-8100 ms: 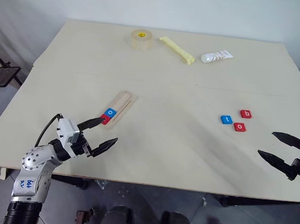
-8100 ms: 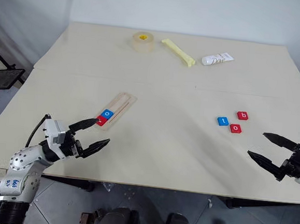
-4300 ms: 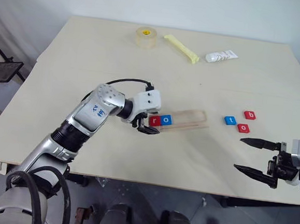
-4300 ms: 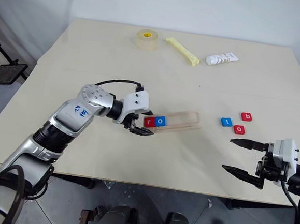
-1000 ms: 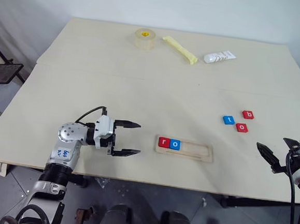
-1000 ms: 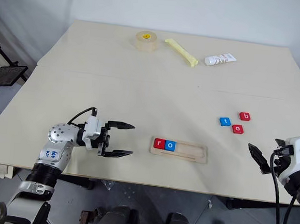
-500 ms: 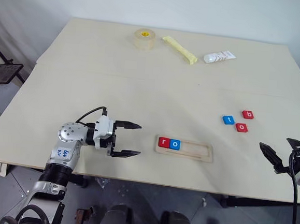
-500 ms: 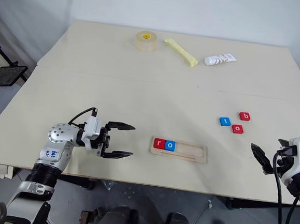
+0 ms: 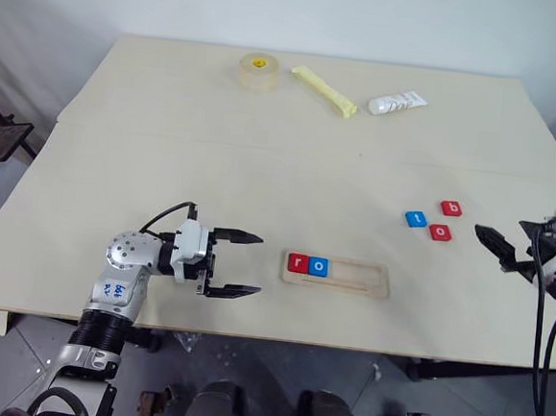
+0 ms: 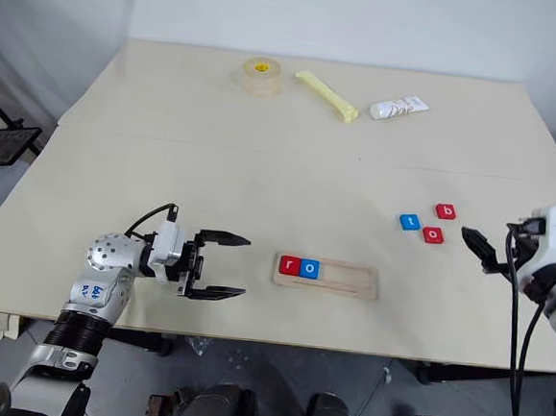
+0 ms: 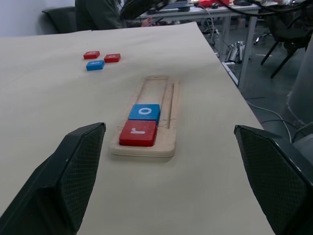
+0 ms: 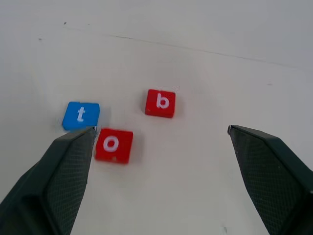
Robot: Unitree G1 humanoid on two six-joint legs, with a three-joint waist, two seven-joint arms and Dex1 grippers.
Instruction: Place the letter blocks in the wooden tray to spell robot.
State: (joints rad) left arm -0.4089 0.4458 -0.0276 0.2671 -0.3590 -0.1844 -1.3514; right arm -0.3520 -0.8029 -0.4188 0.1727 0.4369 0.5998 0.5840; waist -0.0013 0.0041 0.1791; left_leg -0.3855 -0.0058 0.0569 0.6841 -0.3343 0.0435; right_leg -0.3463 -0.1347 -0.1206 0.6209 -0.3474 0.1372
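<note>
Two black fingers of the right gripper (image 12: 161,166) stand spread as wide as they go, with nothing between them, and the three loose tiles lie on the table just ahead of their tips: the small flat red square tile marked b (image 12: 160,103) nearest the middle of the gap, the red square tile marked o (image 12: 113,145) beside the left-hand finger, and the blue square tile marked t (image 12: 80,115) touching or almost touching that o at a corner. The left gripper (image 9: 235,262) is likewise wide open and empty, hanging level just beside the end of the long pale-wood tray (image 9: 361,277), which lies near the table's front edge with a red r tile (image 9: 298,263) and a blue o tile (image 9: 319,265) seated side by side at its left end and the rest of its slot bare. The next letter needed is b, so I judge the step in hand to be the right gripper's approach to that tile. To do it well, centre the fingers on the b alone, approaching from its free side so the o and t are not nudged, come down with the tips straddling two opposite edges, and close only once both tips are level with the thin tile's sides.
</note>
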